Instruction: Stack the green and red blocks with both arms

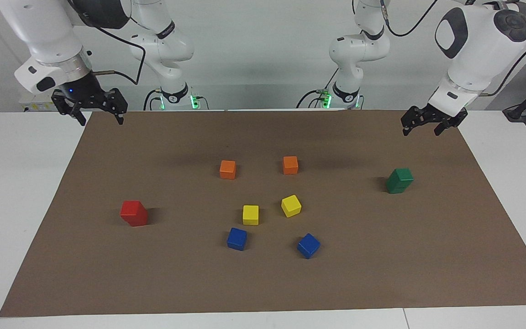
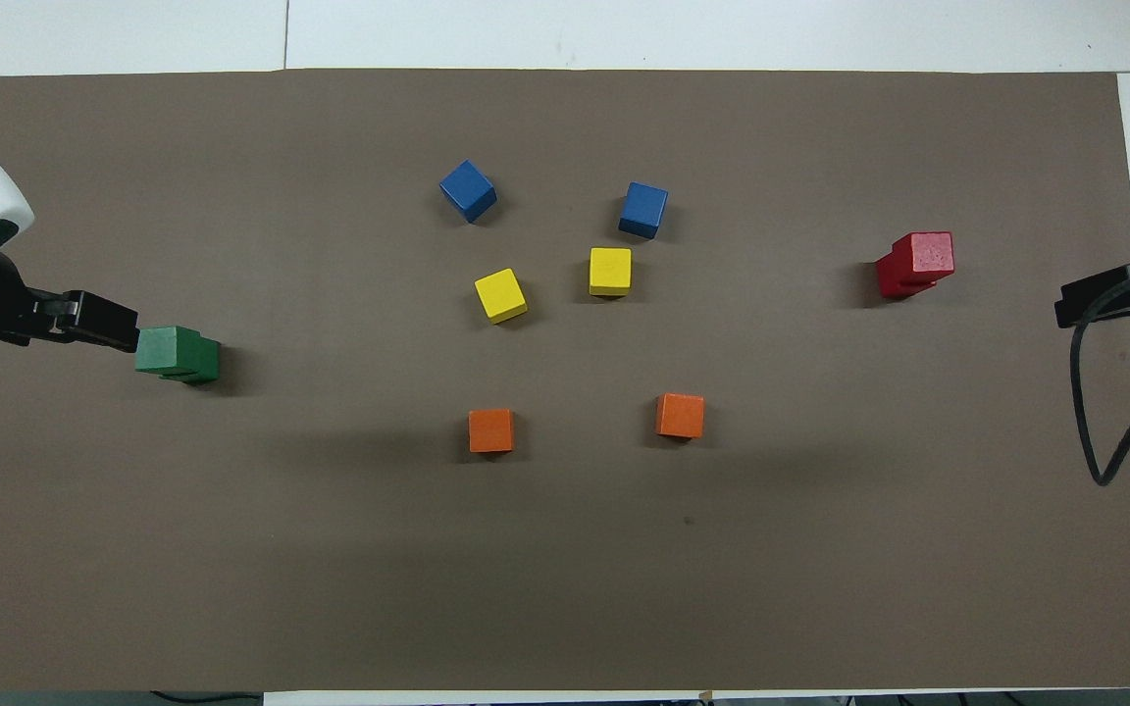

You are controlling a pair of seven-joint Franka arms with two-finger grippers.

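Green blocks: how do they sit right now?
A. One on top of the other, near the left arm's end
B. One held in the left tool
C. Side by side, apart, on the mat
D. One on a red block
A: the green blocks form a two-high stack, the upper one slightly offset, on the brown mat at the left arm's end, and the left tool is open, apart from the stack.

No legible text, labels or numbers (arm markings unreadable)
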